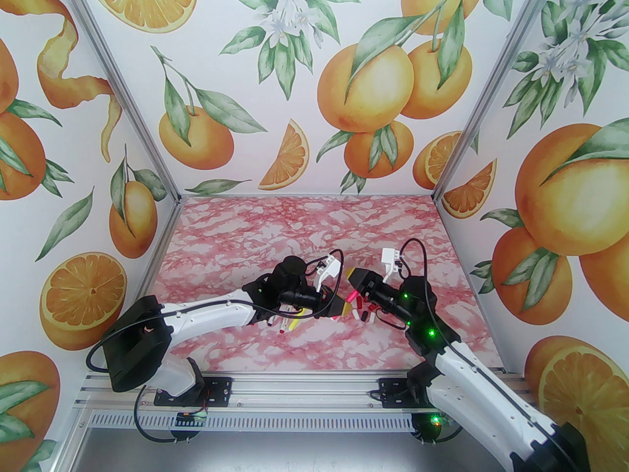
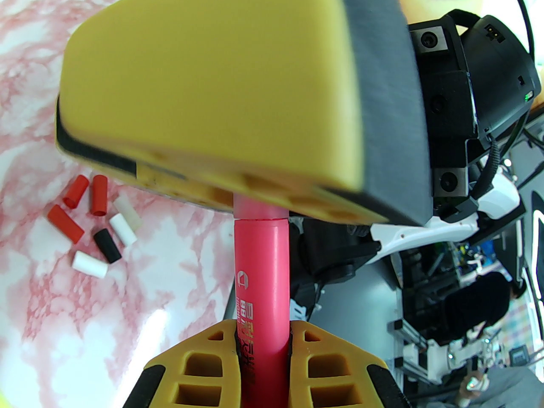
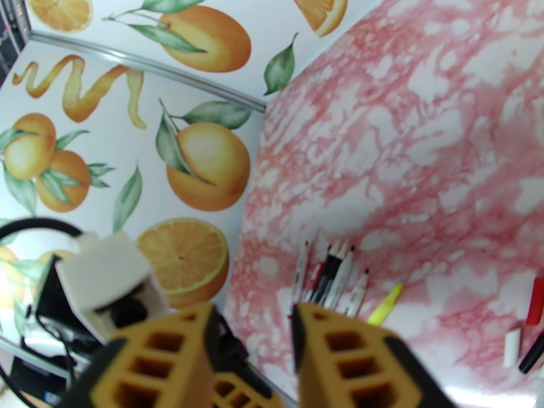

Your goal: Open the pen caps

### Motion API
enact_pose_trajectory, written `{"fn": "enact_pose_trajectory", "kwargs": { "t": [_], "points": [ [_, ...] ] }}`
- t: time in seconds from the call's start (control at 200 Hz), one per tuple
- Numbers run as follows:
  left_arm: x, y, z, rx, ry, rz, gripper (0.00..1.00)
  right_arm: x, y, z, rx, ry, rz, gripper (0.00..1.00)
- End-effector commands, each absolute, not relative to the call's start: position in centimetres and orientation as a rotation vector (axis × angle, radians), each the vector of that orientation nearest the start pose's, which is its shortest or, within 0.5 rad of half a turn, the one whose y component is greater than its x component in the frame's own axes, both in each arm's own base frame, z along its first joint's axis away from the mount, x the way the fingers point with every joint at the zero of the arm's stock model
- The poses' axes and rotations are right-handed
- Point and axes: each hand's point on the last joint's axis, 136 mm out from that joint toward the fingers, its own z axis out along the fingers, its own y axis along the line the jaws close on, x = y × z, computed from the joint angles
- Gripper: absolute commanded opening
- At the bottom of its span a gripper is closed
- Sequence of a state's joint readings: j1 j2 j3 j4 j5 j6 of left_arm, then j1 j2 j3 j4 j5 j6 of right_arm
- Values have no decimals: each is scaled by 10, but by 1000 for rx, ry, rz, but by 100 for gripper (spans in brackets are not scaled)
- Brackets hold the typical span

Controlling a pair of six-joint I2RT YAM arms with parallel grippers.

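Note:
My left gripper (image 2: 262, 330) is shut on the barrel of a pink pen (image 2: 261, 266) and holds it above the table. The pen's paler top end (image 2: 260, 208) runs under a yellow finger (image 2: 212, 79) of my right gripper, so I cannot tell whether that end is gripped. In the right wrist view the right gripper (image 3: 253, 317) shows a gap between blurred fingers, with no pen visible in it. From above, both grippers meet at the pink pen (image 1: 351, 297): left gripper (image 1: 341, 309), right gripper (image 1: 355, 287). Several loose pen caps (image 2: 97, 194), red, black and white, lie on the table.
Several uncapped pens (image 3: 333, 276) and a yellow one (image 3: 386, 305) lie in a bunch under the left arm (image 1: 290, 323). The loose caps (image 1: 366, 312) sit below the right gripper. The pink marble table (image 1: 314, 224) is walled on three sides.

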State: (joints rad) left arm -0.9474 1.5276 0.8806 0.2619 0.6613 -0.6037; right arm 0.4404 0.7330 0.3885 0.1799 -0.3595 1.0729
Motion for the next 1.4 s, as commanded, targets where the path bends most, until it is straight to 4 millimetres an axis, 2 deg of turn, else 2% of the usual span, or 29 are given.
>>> {"fn": "enact_pose_trajectory", "kwargs": {
  "t": [0.0, 0.23, 0.455, 0.505, 0.575, 0.726, 0.841, 0.931, 1.061, 1.391],
  "points": [
    [173, -418, 210, 872, 2048, -1596, 0, 256, 181, 232, 329, 1890, 1339, 25],
    [173, -419, 209, 867, 2051, -1603, 0, 258, 181, 234, 331, 1886, 1331, 13],
    [172, -416, 201, 873, 2081, -1585, 0, 260, 181, 240, 328, 1876, 1326, 11],
    [173, -414, 200, 867, 2086, -1577, 0, 259, 183, 241, 317, 1881, 1337, 15],
    [176, -412, 198, 854, 2090, -1571, 0, 257, 186, 243, 297, 1888, 1357, 31],
    [184, -405, 195, 822, 2094, -1568, 0, 250, 186, 240, 281, 1909, 1365, 32],
    [185, -404, 196, 823, 2094, -1565, 0, 245, 189, 238, 261, 1924, 1390, 39],
    [186, -405, 196, 823, 2094, -1566, 0, 243, 189, 238, 262, 1924, 1395, 39],
    [186, -405, 197, 825, 2089, -1574, 0, 243, 190, 237, 263, 1926, 1398, 32],
    [182, -407, 196, 836, 2095, -1586, 0, 257, 192, 243, 279, 1881, 1401, 37]
  ]
}}
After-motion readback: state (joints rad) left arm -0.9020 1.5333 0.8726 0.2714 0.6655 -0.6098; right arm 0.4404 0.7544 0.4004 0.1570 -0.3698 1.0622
